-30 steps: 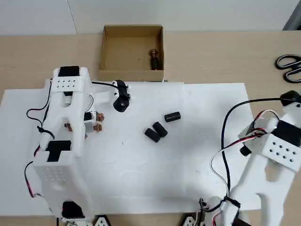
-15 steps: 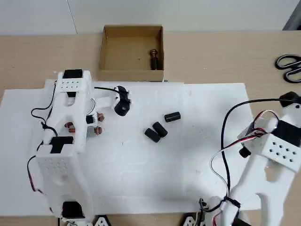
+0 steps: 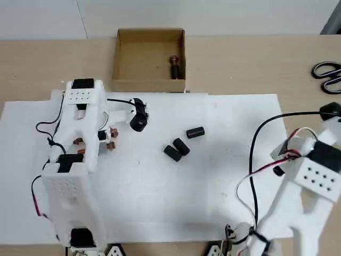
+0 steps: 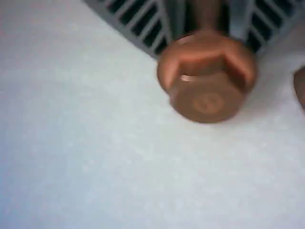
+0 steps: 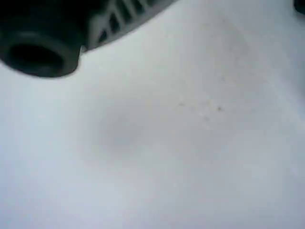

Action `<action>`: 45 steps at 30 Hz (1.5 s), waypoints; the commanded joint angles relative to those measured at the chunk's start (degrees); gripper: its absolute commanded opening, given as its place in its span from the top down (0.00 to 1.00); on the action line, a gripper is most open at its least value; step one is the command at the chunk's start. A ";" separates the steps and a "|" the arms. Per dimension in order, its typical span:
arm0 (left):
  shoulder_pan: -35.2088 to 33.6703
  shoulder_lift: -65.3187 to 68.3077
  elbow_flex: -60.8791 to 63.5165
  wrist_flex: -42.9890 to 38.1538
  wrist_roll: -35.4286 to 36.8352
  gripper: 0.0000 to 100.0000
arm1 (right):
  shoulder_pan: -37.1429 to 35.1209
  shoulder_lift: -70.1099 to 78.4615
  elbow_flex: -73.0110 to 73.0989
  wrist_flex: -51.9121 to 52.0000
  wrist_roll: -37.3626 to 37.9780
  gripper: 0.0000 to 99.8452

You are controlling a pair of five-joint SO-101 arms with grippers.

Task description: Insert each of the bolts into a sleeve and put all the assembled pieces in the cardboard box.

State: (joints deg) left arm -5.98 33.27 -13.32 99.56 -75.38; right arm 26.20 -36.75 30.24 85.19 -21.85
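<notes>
Clamping a copper bolt [image 4: 207, 81] by its shank, the left gripper [image 4: 206, 13] sits low over the white sheet [image 3: 160, 202], probably just to lift the bolt clear (the head pokes out free). Spare bolts [image 3: 112, 145] lie just beside it. Further right, the cardboard box [image 3: 123, 56] holds one assembled piece [image 3: 173, 65] near its right wall. Three loose sleeves [image 3: 181, 146] wait mid-sheet. The right gripper [image 3: 277, 168] is closed on a black sleeve [image 5: 40, 47], bore facing outward, likely so the bolt can enter.
</notes>
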 commanded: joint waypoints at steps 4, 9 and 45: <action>2.46 -12.22 -0.31 0.88 -0.53 0.99 | -5.93 -9.01 -0.53 -0.13 0.53 1.00; 4.13 -22.33 -0.31 0.88 6.42 0.99 | -13.76 -15.43 -0.53 0.22 0.53 1.00; 13.01 -62.95 7.69 -2.99 96.35 0.99 | -56.75 -28.00 -0.18 0.31 10.90 1.00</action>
State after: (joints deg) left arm 5.63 -25.10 -7.96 98.33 13.49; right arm -28.84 -63.74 30.24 85.27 -11.65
